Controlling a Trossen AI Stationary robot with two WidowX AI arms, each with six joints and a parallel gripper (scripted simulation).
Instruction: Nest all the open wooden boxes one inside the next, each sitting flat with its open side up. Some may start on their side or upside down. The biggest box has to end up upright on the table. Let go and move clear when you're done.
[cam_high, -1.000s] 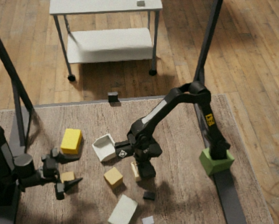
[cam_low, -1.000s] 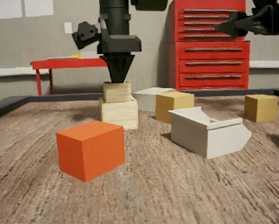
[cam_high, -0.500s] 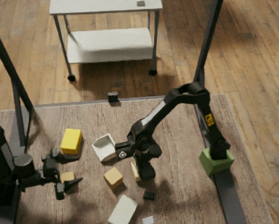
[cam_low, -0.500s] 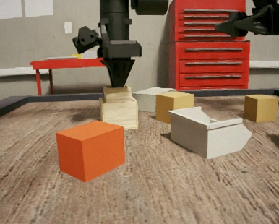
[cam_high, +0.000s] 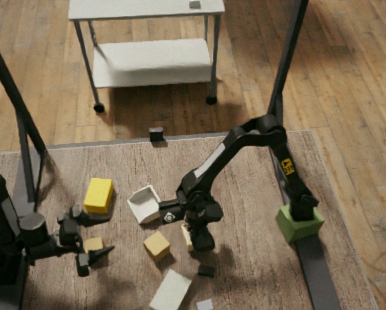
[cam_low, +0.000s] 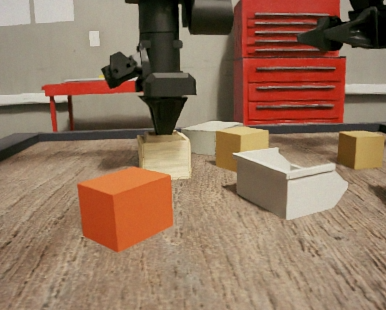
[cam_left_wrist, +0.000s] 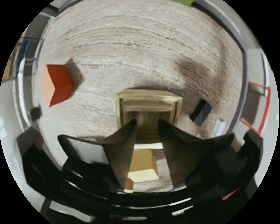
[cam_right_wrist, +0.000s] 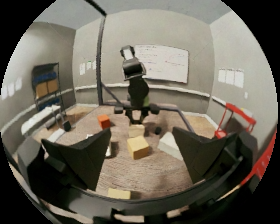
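My left gripper (cam_high: 202, 241) points straight down and is shut on a small wooden box, which it has set down inside a pale open wooden box (cam_low: 165, 154) that stands upright on the mat. In the left wrist view the fingers reach into that pale box (cam_left_wrist: 149, 105). A white open box (cam_high: 144, 203) stands upright just left of it and also shows in the exterior view (cam_low: 287, 182). My right gripper (cam_high: 89, 252) is open and empty at the mat's left, beside a small tan box (cam_high: 93, 244).
A tan box (cam_high: 156, 245), a yellow box (cam_high: 98, 195) and a white box (cam_high: 170, 290) lie on the mat. An orange block (cam_low: 125, 206) stands near the exterior camera. The left arm's green base (cam_high: 299, 223) is at the right edge.
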